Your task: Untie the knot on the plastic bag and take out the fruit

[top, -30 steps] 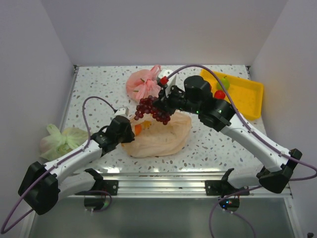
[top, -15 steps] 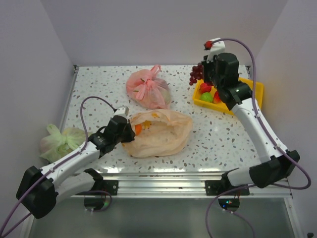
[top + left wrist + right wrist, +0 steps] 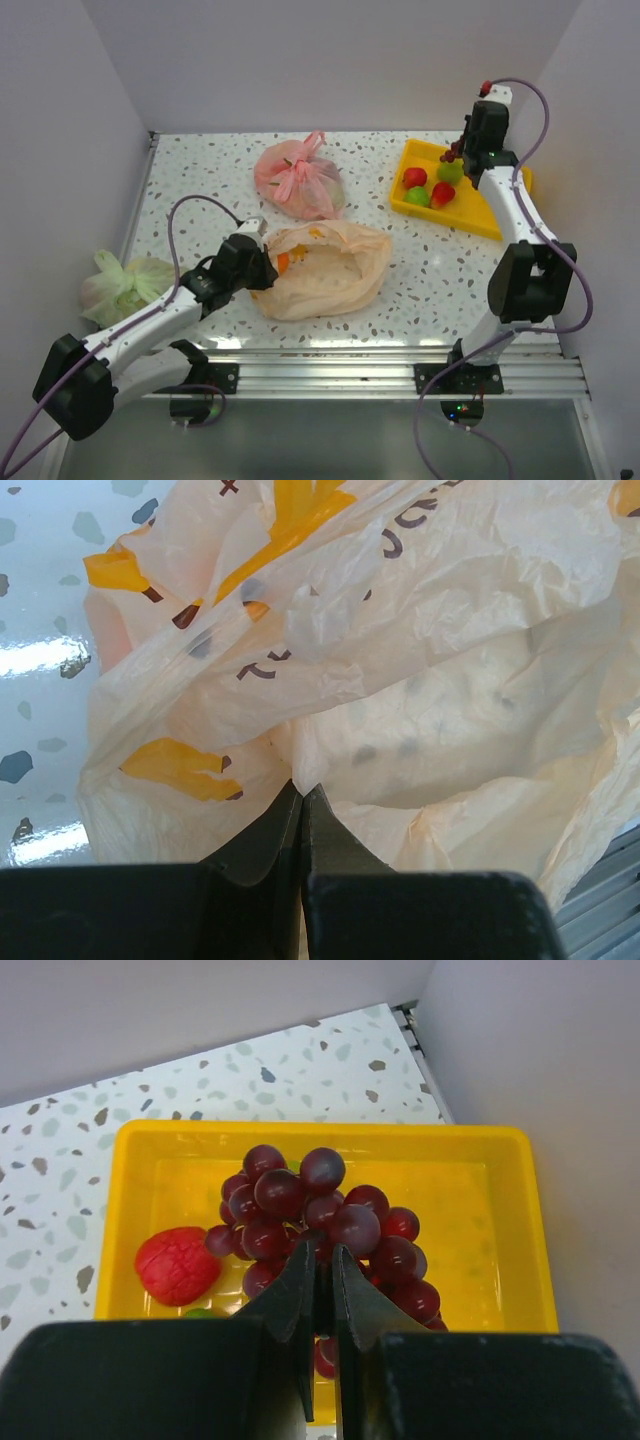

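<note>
Now versus a second ago: the right gripper (image 3: 320,1250) is no longer found over the bag (image 3: 330,275). It is swung to the far right corner and held above the tray (image 3: 300,1132), with the grapes (image 3: 310,1210) carried along.
Half a second ago: the grapes were seen high beside the tray's left end; they are now lowered over the tray itself.
Left gripper (image 3: 301,788): its place is unchanged, and its fingers are kept pressed together on a fold of the bag's film.
Right gripper, grip: the fingers are pinched almost together on the grapes, which hang around the tips above the tray floor.
Bag: it is laid on the table (image 3: 200,180) at the near middle, just right of the left gripper, with its mouth slack and gaping.
Bag, contents: no fruit is seen just inside the mouth; nothing more can be told through the film.
Knot: it cannot be made out among the crumpled film.
Tray, contents: a strawberry (image 3: 177,1265), a second red piece (image 3: 443,192) and two green pieces (image 3: 418,196) are gathered toward the left end.
Pink bag (image 3: 297,180): it is tied at the top and set at the far middle; its contents cannot be told.
Green bag (image 3: 125,285): it is bunched at the table's left edge, beside the left arm.
</note>
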Robot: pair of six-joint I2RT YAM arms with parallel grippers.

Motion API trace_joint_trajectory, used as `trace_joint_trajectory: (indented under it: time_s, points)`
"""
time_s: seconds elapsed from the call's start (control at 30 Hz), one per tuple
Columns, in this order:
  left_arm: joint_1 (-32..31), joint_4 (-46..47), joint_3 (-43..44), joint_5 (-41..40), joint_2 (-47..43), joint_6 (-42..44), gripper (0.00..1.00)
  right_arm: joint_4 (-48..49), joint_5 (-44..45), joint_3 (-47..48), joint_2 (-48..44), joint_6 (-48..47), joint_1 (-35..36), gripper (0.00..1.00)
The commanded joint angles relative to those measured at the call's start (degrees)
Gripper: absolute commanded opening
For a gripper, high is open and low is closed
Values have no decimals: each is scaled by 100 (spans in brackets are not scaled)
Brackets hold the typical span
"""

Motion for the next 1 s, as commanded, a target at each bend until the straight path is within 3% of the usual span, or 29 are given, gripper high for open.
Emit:
trace_joint_trajectory:
  time_s: [0.0,0.37,0.4,0.53,0.6,0.67,0.77,0.97]
  points:
    - [-29,268,-39,142,8,180,2,630,143,111,218,353,-289,0]
    - [-29,189,-65,116,-27,145,3,763,599,-354,773,924,-905,3]
    - [-29,180,-74,98,-36,145,3,719,599,-346,799,933,-923,24]
    - [-20,136,-57,54,-36,163,3,191,301,-196,538,907,-932,58]
    - [-29,119,-22,37,-27,172,3,182,-365,-345,221,968,-932,73]
    - [-29,110,31,-7,-18,189,2,174,-1083,-529,-271,1125,-871,82]
    - [-20,75,180,-60,25,259,3,138,-1657,-757,-841,1336,-555,85]
    - [-29,-66,584,-51,254,488,3,673,-2791,-1433,-1705,1267,1166,85]
